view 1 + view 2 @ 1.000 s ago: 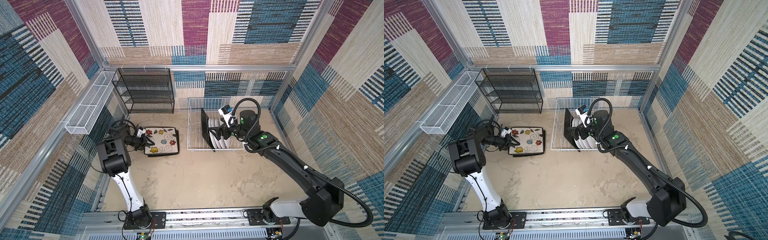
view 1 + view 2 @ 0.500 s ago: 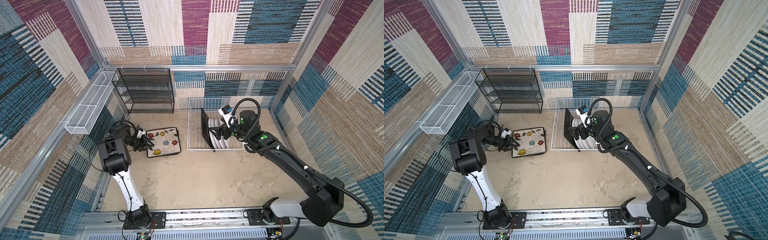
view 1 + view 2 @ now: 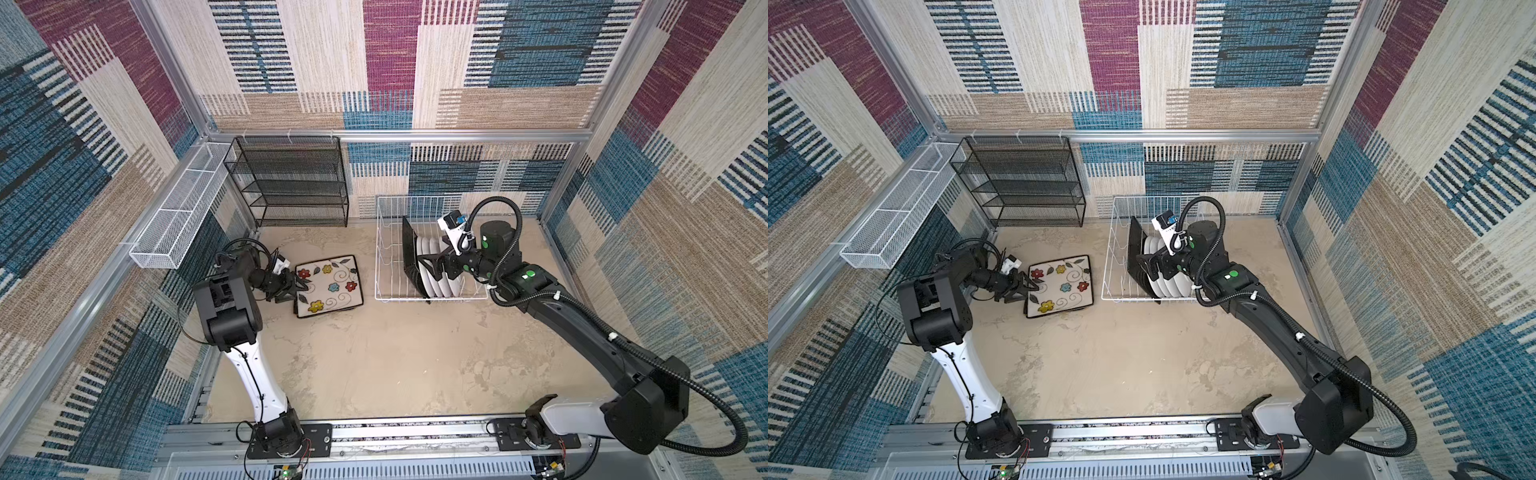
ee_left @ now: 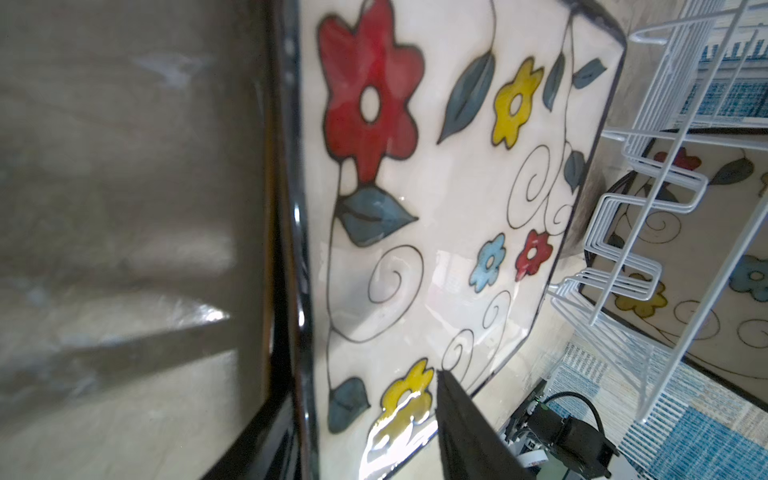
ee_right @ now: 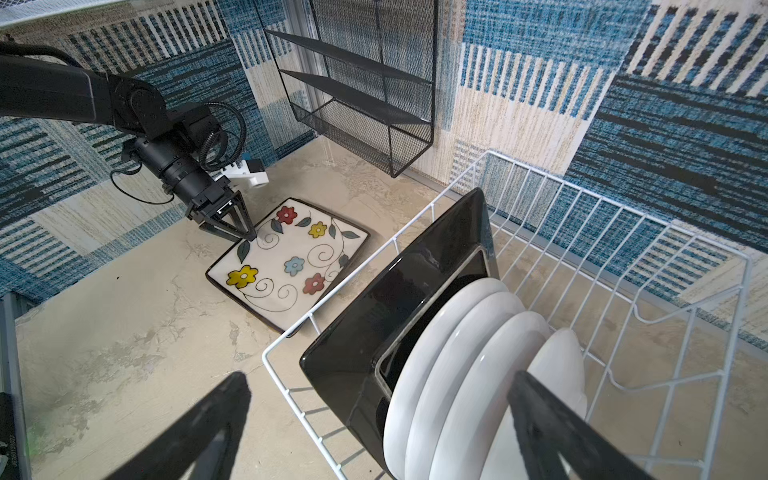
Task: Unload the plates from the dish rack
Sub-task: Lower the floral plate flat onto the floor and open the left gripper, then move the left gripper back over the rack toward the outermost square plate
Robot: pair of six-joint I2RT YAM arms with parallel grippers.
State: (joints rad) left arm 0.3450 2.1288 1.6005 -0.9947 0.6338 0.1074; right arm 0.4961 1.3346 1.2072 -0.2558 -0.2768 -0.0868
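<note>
The dish rack (image 3: 415, 208) sits by the counter's (image 3: 395, 365) back edge, right of centre. In it a square plate (image 3: 409, 257) stands left of the round plates (image 3: 432, 270). A second square plate (image 3: 328, 286) lies flat left of the rack, before the shelf unit (image 3: 291, 183).

The near half of the table (image 3: 395, 365) is bare and gives wide passage. Toward the back, the dish rack (image 3: 384, 266) with its upright plates (image 3: 436, 286), the flowered square plate (image 3: 328, 286) lying flat just beside it and the black mesh shelf (image 3: 291, 183) stand in the way.
</note>
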